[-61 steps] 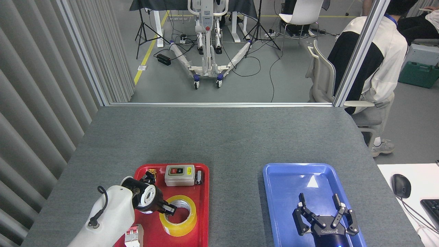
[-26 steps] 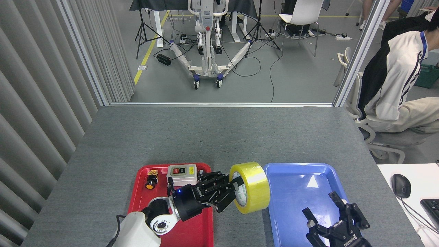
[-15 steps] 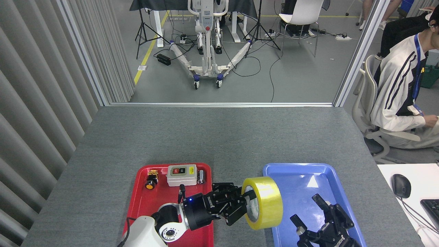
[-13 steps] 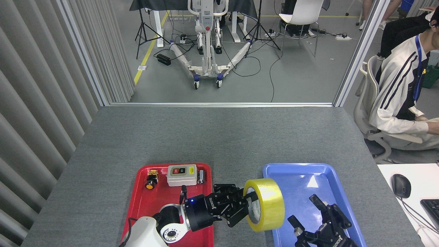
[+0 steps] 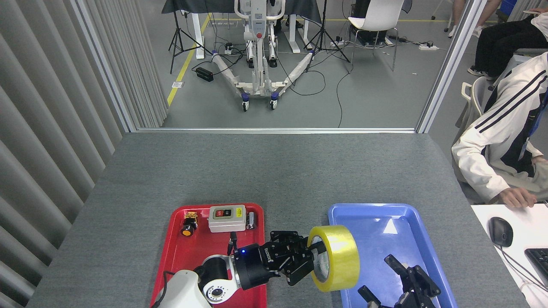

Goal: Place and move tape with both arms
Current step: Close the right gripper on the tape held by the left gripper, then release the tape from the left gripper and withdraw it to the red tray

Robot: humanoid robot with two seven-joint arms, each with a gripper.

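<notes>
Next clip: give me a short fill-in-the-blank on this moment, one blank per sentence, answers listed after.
1. The left end effector grips the yellow roll of packing tape held on its ____.
2. The roll hangs over the near-left edge of the ____ plastic tray.
3. The right end effector waits with fingers ____.

Answers: edge; blue; open

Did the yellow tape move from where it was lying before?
Yes. The tape left the red tray; the left gripper now holds it on edge over the blue tray's left rim.
</notes>
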